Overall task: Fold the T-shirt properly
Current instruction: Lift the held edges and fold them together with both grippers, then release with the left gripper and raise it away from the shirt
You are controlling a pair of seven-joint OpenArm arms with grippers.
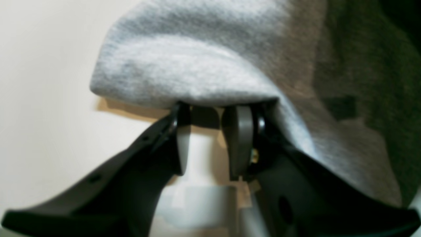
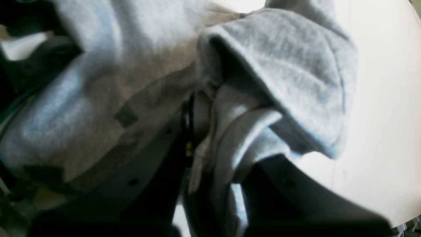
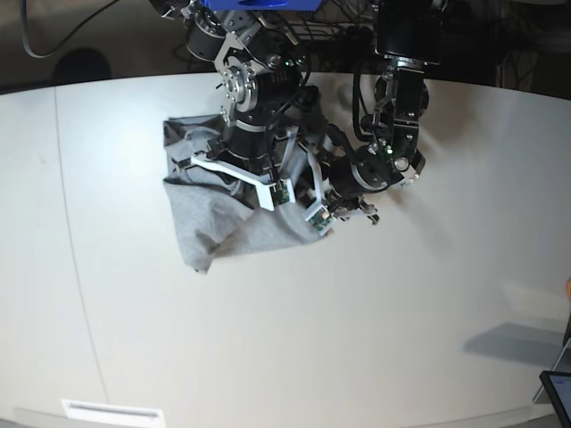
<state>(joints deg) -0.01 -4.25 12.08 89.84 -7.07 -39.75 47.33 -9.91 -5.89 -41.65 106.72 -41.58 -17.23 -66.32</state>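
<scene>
Our right gripper is clamped on a bunched fold of the T-shirt; our left gripper, jaws partly apart, meets a cloth edge at twelve o'clock, though we cannot tell if it grips. The shirt lies crumpled on the worktop, spreading toward eight o'clock. We judge folding barely begun.

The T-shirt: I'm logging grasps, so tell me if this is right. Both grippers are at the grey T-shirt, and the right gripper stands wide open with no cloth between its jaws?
Not quite. Both grippers are at the grey T-shirt, but the right gripper is shut on a bunched fold of it, not wide open. The right wrist view shows cloth pinched between its jaws. The left gripper has its jaws parted under the cloth's edge.
</scene>
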